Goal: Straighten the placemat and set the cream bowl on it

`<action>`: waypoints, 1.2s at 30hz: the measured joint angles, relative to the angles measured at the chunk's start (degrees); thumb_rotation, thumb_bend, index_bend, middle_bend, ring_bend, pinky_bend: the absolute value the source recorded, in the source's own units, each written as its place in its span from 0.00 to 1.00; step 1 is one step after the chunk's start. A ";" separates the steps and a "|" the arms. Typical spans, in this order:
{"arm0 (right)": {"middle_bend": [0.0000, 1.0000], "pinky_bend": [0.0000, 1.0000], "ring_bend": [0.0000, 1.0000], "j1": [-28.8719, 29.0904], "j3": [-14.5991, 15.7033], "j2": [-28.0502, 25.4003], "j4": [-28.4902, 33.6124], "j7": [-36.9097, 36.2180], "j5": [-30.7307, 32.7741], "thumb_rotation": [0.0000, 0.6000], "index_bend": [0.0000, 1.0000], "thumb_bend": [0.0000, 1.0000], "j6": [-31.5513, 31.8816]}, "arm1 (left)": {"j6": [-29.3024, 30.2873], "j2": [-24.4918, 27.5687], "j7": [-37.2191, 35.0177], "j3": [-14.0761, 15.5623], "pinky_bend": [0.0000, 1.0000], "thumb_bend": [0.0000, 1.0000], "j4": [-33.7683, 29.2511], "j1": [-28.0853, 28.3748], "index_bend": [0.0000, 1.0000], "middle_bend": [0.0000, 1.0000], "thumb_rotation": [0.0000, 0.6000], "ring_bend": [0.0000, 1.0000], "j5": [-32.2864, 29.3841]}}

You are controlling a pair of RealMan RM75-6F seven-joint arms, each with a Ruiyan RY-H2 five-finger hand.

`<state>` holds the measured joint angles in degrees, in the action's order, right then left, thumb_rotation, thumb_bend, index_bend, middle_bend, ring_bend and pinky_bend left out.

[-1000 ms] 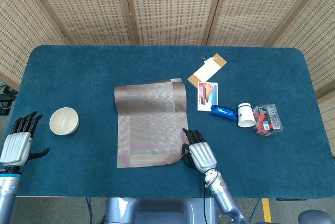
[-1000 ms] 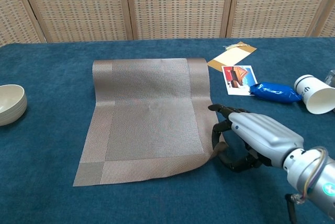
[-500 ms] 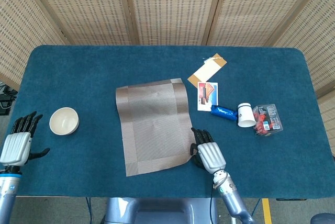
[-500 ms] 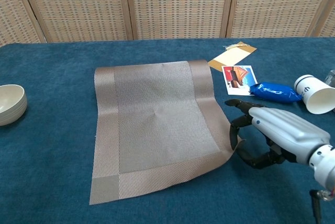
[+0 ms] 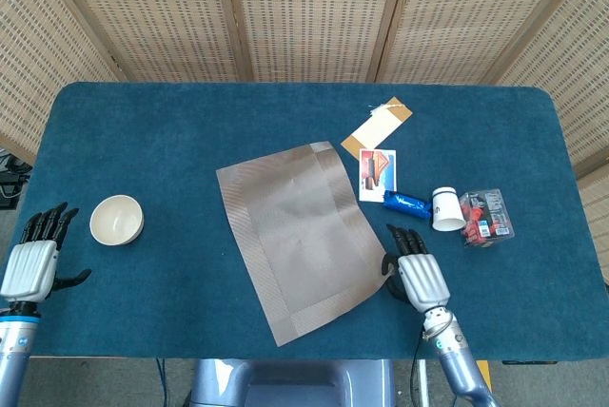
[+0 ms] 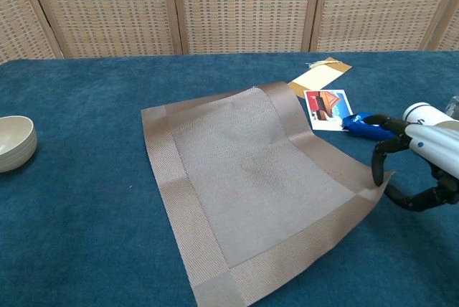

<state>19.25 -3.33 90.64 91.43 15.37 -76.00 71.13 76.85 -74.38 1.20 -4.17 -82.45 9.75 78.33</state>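
Observation:
The brown woven placemat (image 5: 306,238) (image 6: 258,185) lies skewed on the blue table, its near right corner lifted. My right hand (image 5: 419,278) (image 6: 419,165) pinches that corner at the mat's right edge. The cream bowl (image 5: 116,220) (image 6: 14,142) stands empty and upright at the left of the table, well apart from the mat. My left hand (image 5: 33,261) hovers at the table's near left corner, below and left of the bowl, fingers apart and holding nothing; the chest view does not show it.
Right of the mat lie a tan envelope (image 5: 377,127), a picture card (image 5: 378,174), a blue packet (image 5: 405,203) (image 6: 369,125), a tipped white cup (image 5: 446,208) (image 6: 429,125) and a clear pack of red items (image 5: 487,217). Wicker screens stand behind the table.
My right hand has dragged the mat's near right corner to the right, turning the mat counterclockwise so it lies more skewed. The bowl and left hand have stayed still.

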 measured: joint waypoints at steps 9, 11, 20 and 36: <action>0.02 0.00 0.00 0.01 -3.88 -6.13 -0.01 -1.28 2.92 1.00 0.61 0.59 0.03 | -0.04 -0.15 0.38 -0.05 0.00 0.14 0.08 0.02 0.08 0.00 1.00 0.00 -0.19; 0.02 0.00 0.00 0.25 -4.85 -7.34 -0.09 -1.68 3.98 1.00 0.61 0.59 -0.46 | 0.03 -0.16 0.49 -0.10 0.00 0.14 0.01 0.02 0.08 0.00 1.00 0.00 -0.22; 0.02 0.00 0.00 1.74 -8.23 -10.53 -1.86 -1.25 8.43 1.00 0.61 0.59 -2.39 | 0.03 -0.25 0.75 -0.17 0.00 0.14 -0.03 0.04 0.08 0.00 1.00 0.00 -0.38; 0.00 0.00 0.00 2.98 -9.64 -13.21 -2.98 1.16 10.09 1.00 0.37 0.32 -2.14 | 0.13 -0.51 0.83 -0.16 0.00 0.14 0.17 0.14 0.08 0.00 1.00 0.00 -0.14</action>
<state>22.22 -12.97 77.43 88.45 16.53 -65.91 68.99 76.98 -74.89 2.03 -4.33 -82.28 9.90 78.19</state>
